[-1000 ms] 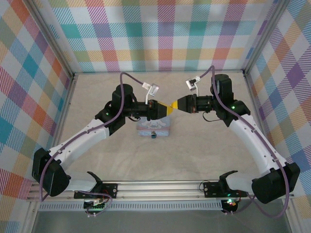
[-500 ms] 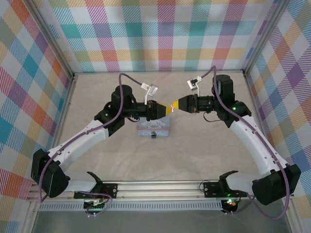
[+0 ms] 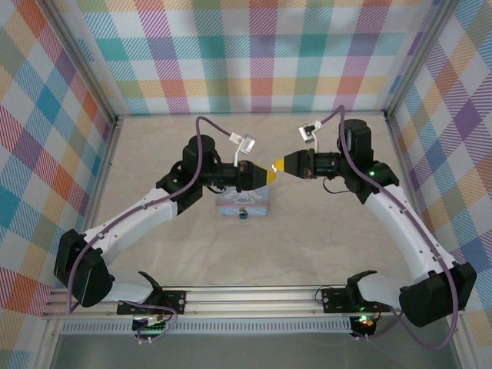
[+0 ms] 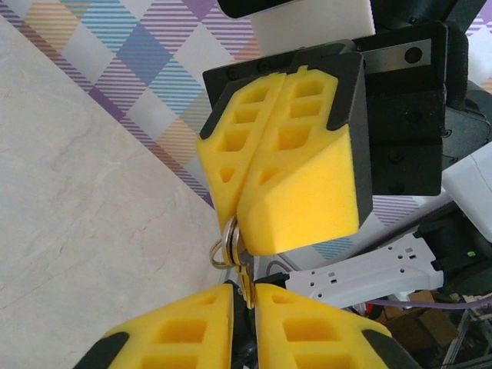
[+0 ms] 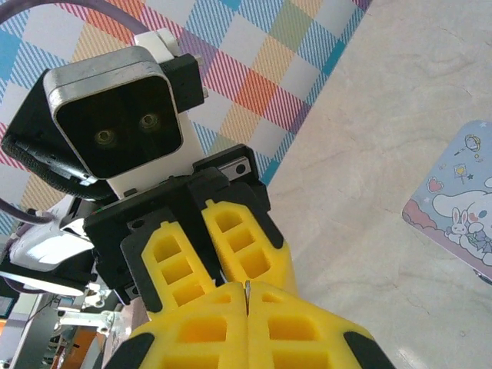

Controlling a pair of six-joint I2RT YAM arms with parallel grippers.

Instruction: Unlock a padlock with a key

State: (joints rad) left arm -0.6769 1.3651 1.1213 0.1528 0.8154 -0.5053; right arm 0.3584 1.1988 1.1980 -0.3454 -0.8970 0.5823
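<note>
Both grippers meet tip to tip in the air above the pastel tin box (image 3: 244, 201). My right gripper (image 4: 234, 217) is shut on the key (image 4: 245, 270), with its ring (image 4: 224, 247) sticking out beside the tips. The key's blade hangs down into the narrow gap of my left gripper (image 4: 244, 290), close against one finger, with a dark slit left on the other side. In the right wrist view a thin metal edge shows at the shut right gripper (image 5: 247, 287), facing the left fingers (image 5: 247, 234). The tiny dark padlock (image 3: 241, 214) hangs on the front of the box.
The tin box (image 5: 461, 201) sits mid-table under the grippers. Checked walls close the table in on the left, back and right. An aluminium rail (image 3: 254, 294) with both arm bases runs along the near edge.
My left arm has pushed a little to the right toward the right gripper, and its jaws have narrowed around the key's blade. The right gripper has stayed shut and barely shifted.
</note>
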